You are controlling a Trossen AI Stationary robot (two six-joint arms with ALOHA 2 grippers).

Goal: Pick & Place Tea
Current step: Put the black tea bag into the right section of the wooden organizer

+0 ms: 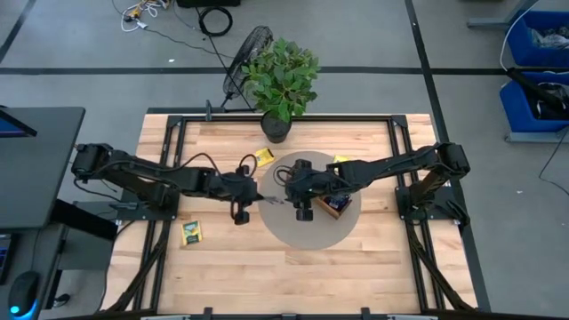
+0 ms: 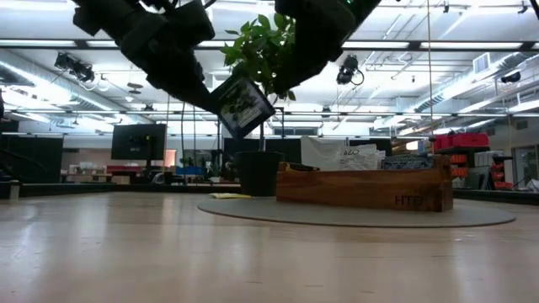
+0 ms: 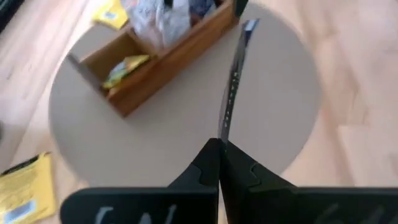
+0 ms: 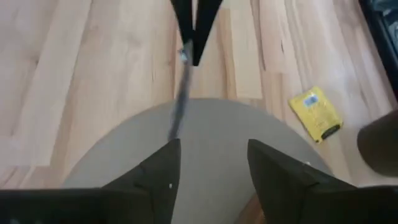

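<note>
At the centre of the high view, both arms meet over the left edge of a round grey mat (image 1: pixel 307 238) on the wooden table (image 1: pixel 249 276). The left gripper (image 3: pixel 219 149) has its fingers pressed together on a tea packet (image 3: pixel 233 81), seen edge-on in the left wrist view as a thin strip rising from the fingertips. In the low view the same packet (image 2: pixel 242 104) hangs tilted, well above the table, upper centre of the frame, with the dark arms above it. The right gripper (image 4: pixel 211 158) faces the left one from the other side; its fingers stand apart, with the packet edge (image 4: pixel 180 93) showing just beyond the gap, not touching either finger. A wooden box (image 2: pixel 362 187) sits on the mat, right of centre in the low view; the left wrist view shows its end compartment holding a yellow packet (image 3: pixel 124 67), with pale packets in the next one. Loose packets lie on the table: one lower left in the high view (image 1: pixel 190 233), one yellow just below the plant (image 1: pixel 263 157), another right of it (image 1: pixel 340 159). A potted plant (image 1: pixel 282 80) stands at the table's far edge, upper centre
</note>
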